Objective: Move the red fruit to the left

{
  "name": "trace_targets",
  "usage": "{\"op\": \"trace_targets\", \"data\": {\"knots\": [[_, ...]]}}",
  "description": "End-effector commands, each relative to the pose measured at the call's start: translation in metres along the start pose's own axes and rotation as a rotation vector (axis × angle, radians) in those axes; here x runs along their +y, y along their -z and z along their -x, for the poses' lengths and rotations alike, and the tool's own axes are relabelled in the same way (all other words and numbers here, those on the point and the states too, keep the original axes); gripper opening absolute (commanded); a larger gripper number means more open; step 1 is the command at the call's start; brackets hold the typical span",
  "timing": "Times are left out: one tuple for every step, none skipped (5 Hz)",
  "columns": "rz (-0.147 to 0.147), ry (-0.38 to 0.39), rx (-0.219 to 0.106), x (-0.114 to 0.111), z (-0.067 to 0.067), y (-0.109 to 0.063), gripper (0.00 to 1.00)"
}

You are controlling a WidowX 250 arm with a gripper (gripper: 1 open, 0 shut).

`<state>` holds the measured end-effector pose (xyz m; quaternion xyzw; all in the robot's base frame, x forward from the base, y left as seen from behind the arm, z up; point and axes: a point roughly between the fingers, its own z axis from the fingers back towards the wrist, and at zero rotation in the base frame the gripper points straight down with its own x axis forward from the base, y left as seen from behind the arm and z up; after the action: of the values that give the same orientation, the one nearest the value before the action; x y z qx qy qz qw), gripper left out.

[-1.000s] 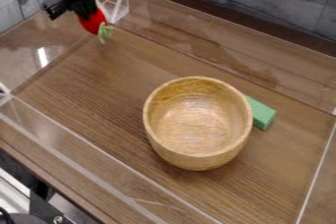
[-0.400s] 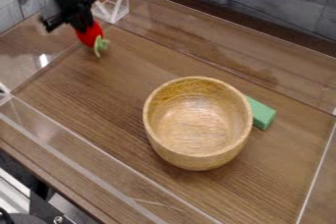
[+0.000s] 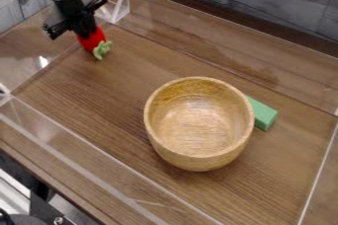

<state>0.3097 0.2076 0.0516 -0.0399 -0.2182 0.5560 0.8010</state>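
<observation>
One small red fruit [image 3: 93,42] sits clamped in the gripper [image 3: 85,34], whose jaws are pinched narrow around its upper part, the pale green cap pointing down toward the tabletop [image 3: 93,111]. On a clock face laid over the picture, the pair sits at about ten o'clock, close to the far left corner of the clear-walled table.

Compared with a second ago the arm has sunk: the fruit then hung higher, up by the clear corner bracket [image 3: 117,10], and now it has dropped toward the wood and drifted slightly toward the viewer. Whether the cap already touches the surface cannot be told, though it looks very near.

The wooden bowl [image 3: 199,122] lies well apart at about five o'clock of centre, with the flat green block [image 3: 263,115] just beside its rim at three o'clock of the bowl; neither has shifted.

The fruit is already far to the left of both, so the carry looks essentially done. What seems to remain is setting it down, letting go, and lifting clear without rolling it.
</observation>
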Motion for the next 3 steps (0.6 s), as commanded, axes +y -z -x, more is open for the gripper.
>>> {"op": "trace_targets", "data": {"knots": [[0.025,-0.004,-0.049,-0.003,0.001,-0.008,0.0],[0.019,-0.016,-0.044,0.005,0.015,-0.006,0.0],[0.013,-0.035,-0.04,0.005,0.006,-0.018,0.0]]}}
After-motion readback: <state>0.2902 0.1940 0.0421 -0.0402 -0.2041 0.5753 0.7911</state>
